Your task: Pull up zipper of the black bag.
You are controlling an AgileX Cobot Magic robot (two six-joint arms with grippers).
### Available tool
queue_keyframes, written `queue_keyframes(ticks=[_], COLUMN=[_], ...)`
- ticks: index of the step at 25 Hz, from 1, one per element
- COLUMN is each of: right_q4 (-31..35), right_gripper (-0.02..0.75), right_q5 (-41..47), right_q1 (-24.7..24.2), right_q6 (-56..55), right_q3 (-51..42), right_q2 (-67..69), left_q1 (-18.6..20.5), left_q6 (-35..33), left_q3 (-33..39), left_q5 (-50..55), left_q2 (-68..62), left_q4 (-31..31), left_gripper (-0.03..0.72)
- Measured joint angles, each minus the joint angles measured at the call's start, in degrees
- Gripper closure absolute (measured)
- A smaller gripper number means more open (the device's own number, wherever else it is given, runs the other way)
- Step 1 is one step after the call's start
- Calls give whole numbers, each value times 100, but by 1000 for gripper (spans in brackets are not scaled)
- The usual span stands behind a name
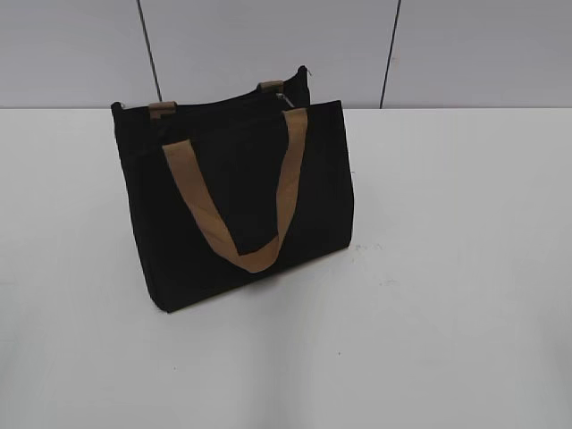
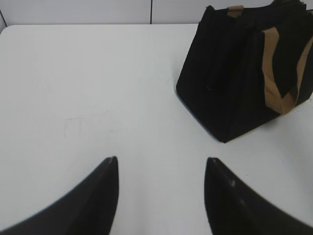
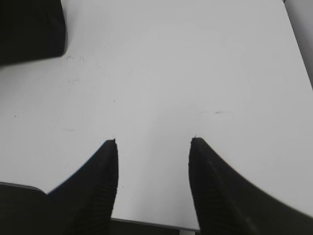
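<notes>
The black bag (image 1: 237,197) stands upright on the white table, left of centre in the exterior view, with one tan handle (image 1: 241,192) hanging down its front. The zipper runs along its top edge; a small silvery bit (image 1: 288,100) shows near the top right, too small to tell. The bag also shows in the left wrist view (image 2: 234,73) at the upper right, and its corner in the right wrist view (image 3: 29,29) at the upper left. My left gripper (image 2: 161,164) is open and empty above the table, well short of the bag. My right gripper (image 3: 154,142) is open and empty.
The white table (image 1: 447,268) spreads around the bag. A grey panelled wall (image 1: 268,45) stands behind it. The table's near edge (image 3: 156,225) lies just under my right gripper, and its right edge (image 3: 298,39) shows at the far right.
</notes>
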State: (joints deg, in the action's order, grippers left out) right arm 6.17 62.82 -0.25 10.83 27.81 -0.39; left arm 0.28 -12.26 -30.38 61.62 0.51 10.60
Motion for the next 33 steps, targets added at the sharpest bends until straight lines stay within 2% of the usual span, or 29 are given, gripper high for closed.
queue_keyframes(ticks=[33], right_q4=[0], right_gripper=[365], right_q5=[0], right_q1=[0], right_q6=[-220], right_q3=[0], right_q2=[0], left_q1=[5], left_q6=[20], left_q3=[0], left_q5=[0], left_q2=[0], left_q4=[0], left_gripper=[285])
